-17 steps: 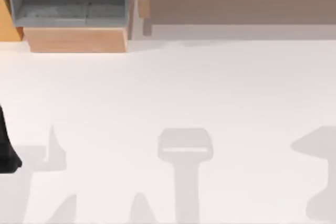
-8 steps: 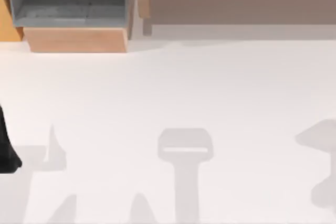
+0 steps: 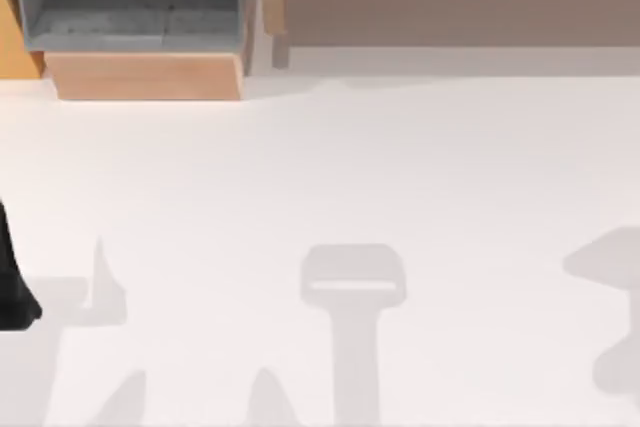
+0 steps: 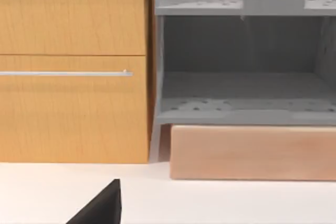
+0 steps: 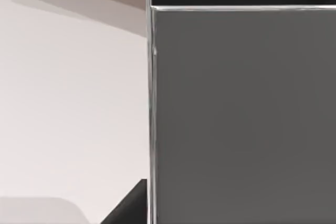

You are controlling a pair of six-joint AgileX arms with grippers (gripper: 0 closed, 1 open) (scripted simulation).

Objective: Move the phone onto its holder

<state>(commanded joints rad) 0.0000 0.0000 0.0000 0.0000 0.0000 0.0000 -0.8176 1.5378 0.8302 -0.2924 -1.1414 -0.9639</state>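
The phone [image 5: 241, 114] looms very close in the right wrist view. It has a dark grey glossy screen, a black bezel band along one end and a thin silver edge. A black part of my right gripper [image 5: 130, 205] pokes in right beside the phone's silver edge. Whether it touches the phone cannot be told. A black tip of my left gripper [image 4: 102, 208] shows in the left wrist view, low over the white table and facing the cabinets. The holder is out of view.
A grey open shelf unit [image 3: 135, 2] on a light wooden base [image 3: 145, 75] stands at the table's back left, beside a wooden drawer front [image 4: 68, 72]. A black shape [image 3: 12, 287] sits at the table's left edge. Grey shadows lie along the front.
The shadow at the table's right edge slid a little to the right and up between one second and half a second ago. Since then it holds still.
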